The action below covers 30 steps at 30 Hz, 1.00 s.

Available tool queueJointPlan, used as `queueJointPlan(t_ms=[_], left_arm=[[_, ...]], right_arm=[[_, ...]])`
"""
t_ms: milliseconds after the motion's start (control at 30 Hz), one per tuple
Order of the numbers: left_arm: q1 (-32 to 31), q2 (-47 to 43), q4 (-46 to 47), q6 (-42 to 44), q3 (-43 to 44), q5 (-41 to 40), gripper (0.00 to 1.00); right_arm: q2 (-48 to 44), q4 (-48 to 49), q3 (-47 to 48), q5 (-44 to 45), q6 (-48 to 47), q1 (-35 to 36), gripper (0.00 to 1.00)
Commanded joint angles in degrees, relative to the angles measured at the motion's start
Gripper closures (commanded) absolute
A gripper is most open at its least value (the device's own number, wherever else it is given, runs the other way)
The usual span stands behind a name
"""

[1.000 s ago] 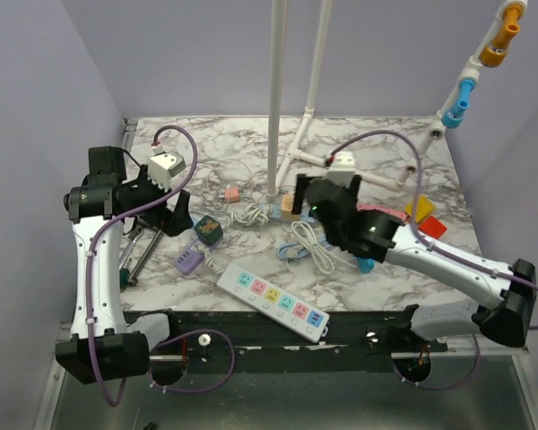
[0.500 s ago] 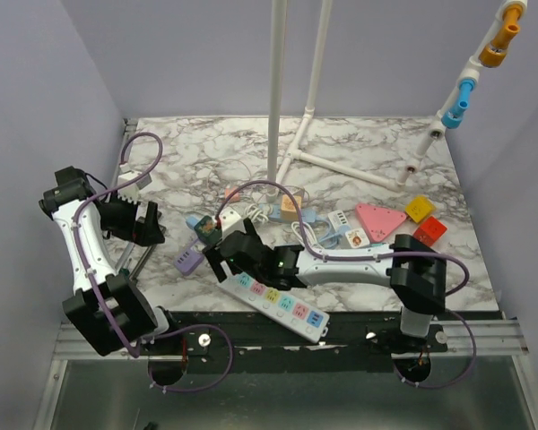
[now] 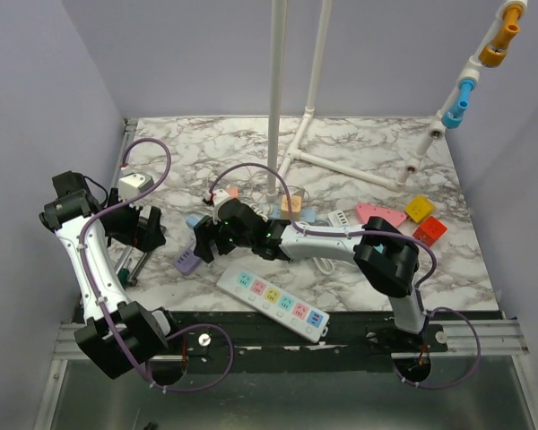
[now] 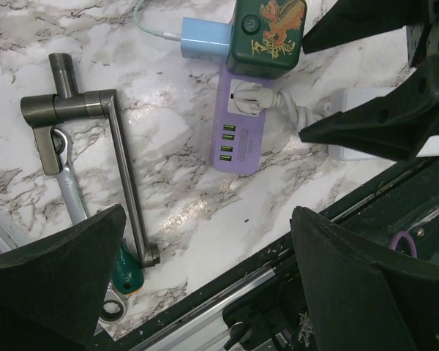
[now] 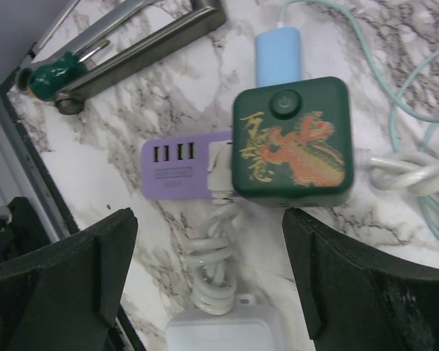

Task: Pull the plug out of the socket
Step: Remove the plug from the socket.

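Moved since earlier: my right gripper (image 3: 206, 240) had swung left, off the white power strip (image 3: 273, 300), to above the purple socket (image 3: 187, 262); my left gripper (image 3: 149, 229) had barely shifted.
Top view, layout: both arms met at the table's left; the plug was hidden beneath my right wrist.
Left wrist view, plug: white plug (image 4: 252, 96) sat in the socket's end, touching the green cube (image 4: 269, 33).
Left wrist view, hand: fingers wide apart, empty, hovering beside the socket, which I judged it was placed to steady.
Left wrist view, extras: metal tap (image 4: 124, 175) and wrench (image 4: 69, 191), clearer than from above.
Right wrist view, hand: fingers spread, empty, straddling plug and cable, lined up to close on the plug.
Right wrist view, unique: the cube overlapped the plug, leaving little of it free.
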Motion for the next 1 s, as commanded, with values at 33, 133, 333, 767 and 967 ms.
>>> queueJointPlan(t_ms=[33, 133, 333, 767, 967], left_arm=[[0.4, -0.4, -0.5, -0.2, 0.5, 4.0, 0.01], [0.4, -1.2, -0.5, -0.1, 0.5, 3.9, 0.02], [0.3, -2.4, 0.0, -0.3, 0.7, 3.9, 0.02], [0.3, -3.1, -1.0, 1.3, -0.6, 6.9, 0.02], [0.2, -3.7, -1.7, 2.7, -1.3, 8.1, 0.01]], right_arm=[[3.2, -0.7, 2.4, -6.3, 1.8, 0.8, 0.14], [3.2, 1.3, 0.1, -6.4, 3.4, 0.8, 0.18], [4.3, 4.7, -2.3, -5.8, 5.6, 0.8, 0.19], [11.2, 8.2, 0.0, -6.4, 9.3, 0.1, 0.34], [10.7, 13.7, -2.5, -9.0, 11.5, -1.0, 0.58]])
